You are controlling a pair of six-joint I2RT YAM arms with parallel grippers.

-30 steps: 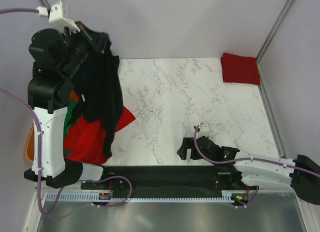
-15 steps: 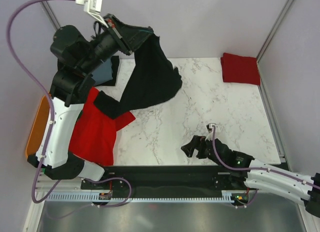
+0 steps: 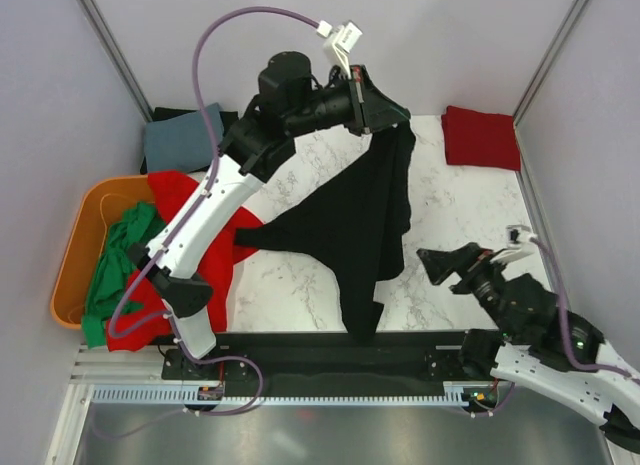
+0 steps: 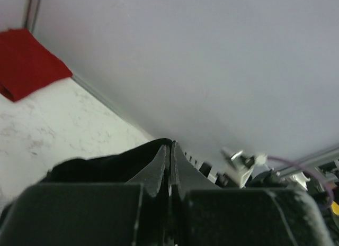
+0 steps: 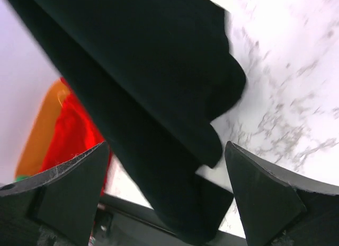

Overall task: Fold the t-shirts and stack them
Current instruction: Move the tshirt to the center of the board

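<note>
One black cloth t-shirt (image 3: 360, 225) hangs from left end effector (image 3: 385, 115), fingers pinched together on its top edge, high over far side of white marble worktop (image 3: 470, 205); hem trails toward near edge. Right end effector (image 3: 433, 265) spread apart, empty, near cloth. Step, likely: laying shirt flat for folding. Next: left opens, letting shirt drop onto worktop.

From above, the left hand's (image 3: 385, 112) fingertips stand clear at the top edge of the black shirt (image 3: 365, 210), which hangs from where they meet. In its own wrist view the hand's body is a dark blur that hides only part of the cloth hanging below it. Far beyond it, the folded red shirt (image 4: 26, 61) is cut by the left edge. Ahead of the right hand (image 5: 165, 151), the black shirt runs off the top edge and the loose red shirt (image 5: 74, 143) and orange tub (image 5: 42, 119) show to its left.
</note>
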